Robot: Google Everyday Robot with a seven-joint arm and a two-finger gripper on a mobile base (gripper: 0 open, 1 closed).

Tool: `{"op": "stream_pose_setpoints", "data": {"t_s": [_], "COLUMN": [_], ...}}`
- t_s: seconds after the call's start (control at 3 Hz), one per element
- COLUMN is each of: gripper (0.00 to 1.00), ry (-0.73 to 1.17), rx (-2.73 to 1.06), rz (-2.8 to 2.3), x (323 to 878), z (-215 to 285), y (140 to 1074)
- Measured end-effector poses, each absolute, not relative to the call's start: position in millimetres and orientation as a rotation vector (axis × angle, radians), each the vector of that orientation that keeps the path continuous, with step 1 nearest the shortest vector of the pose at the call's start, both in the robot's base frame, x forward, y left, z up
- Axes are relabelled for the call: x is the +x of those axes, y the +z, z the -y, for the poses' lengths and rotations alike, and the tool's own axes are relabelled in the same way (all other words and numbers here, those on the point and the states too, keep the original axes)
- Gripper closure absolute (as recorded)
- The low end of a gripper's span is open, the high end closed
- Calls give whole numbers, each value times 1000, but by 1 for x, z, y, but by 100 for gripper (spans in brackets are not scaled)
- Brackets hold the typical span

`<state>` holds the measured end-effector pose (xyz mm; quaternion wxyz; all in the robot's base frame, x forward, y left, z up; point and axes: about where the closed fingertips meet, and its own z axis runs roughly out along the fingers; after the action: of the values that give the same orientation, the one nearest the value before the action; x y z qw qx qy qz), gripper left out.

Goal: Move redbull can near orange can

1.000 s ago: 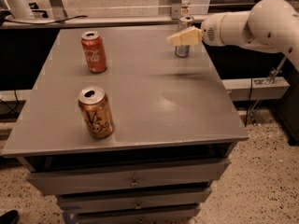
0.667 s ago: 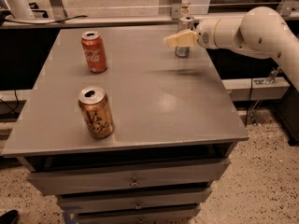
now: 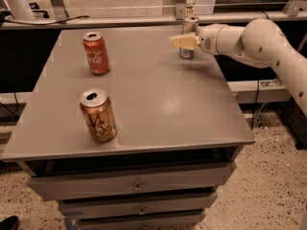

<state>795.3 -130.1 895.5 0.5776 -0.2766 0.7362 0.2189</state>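
On the grey table (image 3: 158,104), your arm (image 3: 259,37) reaches in from the right at the far right corner. In the last second it has edged a little further left and lower. None of the three cans has shifted.

The gripper (image 3: 178,41) now sits across the front of the redbull can (image 3: 191,24), at mid-height on it. You cannot tell whether it is open or closed, but it has no hold yet. The redbull can stands upright near the table's back and right edges. Read this as the approach ending and the grasp not yet confirmed, with the carry still to do.

The orange can (image 3: 98,115) stands upright at the front left, well apart from the redbull can and close to the front edge. The Coke can (image 3: 96,53) stands behind it on the left, off the straight diagonal between the two.

The middle of the table lies bare, so you have open room to cross. The tight spots are at the two ends: a nudge could tip the redbull can off the right edge, and the drop point has the front edge close by.
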Motion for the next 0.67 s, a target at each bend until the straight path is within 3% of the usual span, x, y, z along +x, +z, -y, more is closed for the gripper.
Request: {"op": "stream_pose_setpoints", "data": {"t_s": [0.67], "gripper": [77], "ry": [551], "rx": [-632], "rz": [-1676], "x": [788], "z": [130], "y": [907]}}
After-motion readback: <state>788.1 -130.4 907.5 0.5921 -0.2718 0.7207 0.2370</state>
